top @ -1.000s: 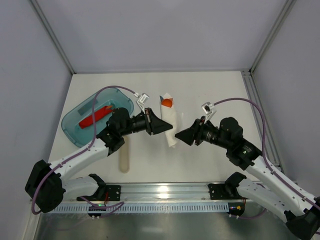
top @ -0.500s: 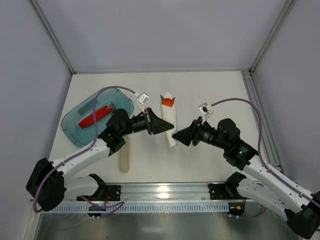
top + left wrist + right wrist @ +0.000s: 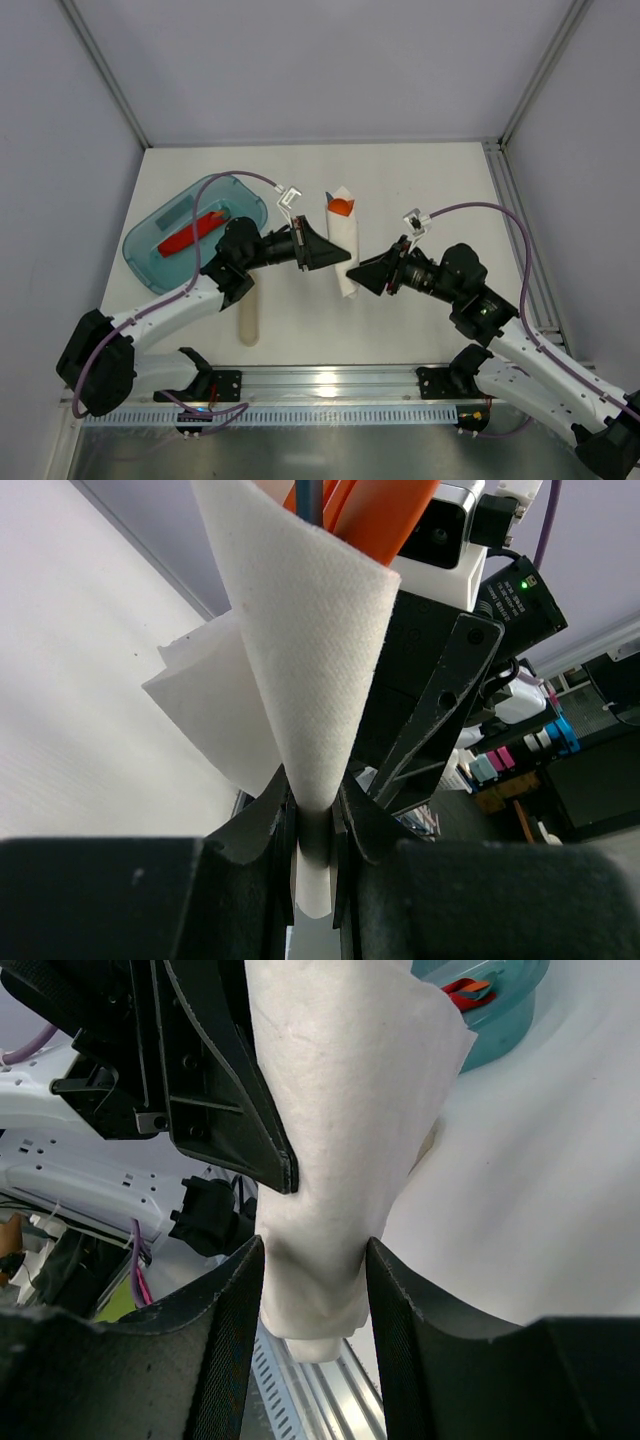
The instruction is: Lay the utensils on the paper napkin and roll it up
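The paper napkin point(image 3: 342, 250) is rolled into a white tube and held off the table at the middle. An orange utensil point(image 3: 340, 207) pokes out of its far end. My left gripper point(image 3: 338, 259) is shut on the roll from the left. In the left wrist view the napkin point(image 3: 310, 660) is pinched flat between the jaws, with orange utensils point(image 3: 350, 510) at its top. My right gripper point(image 3: 361, 273) is closing on the near end from the right. In the right wrist view the napkin point(image 3: 330, 1160) fills the gap between both fingers point(image 3: 235, 1310).
A teal tray point(image 3: 150, 250) at the left holds a red utensil point(image 3: 192, 232); both show in the right wrist view, the tray point(image 3: 500, 1010) and the utensil point(image 3: 465, 988). A pale wooden utensil point(image 3: 248, 318) lies on the table below the left arm. Enclosure walls surround the table.
The right gripper has come in a little to the left, onto the roll's near end. The left gripper and the roll have shifted slightly right.
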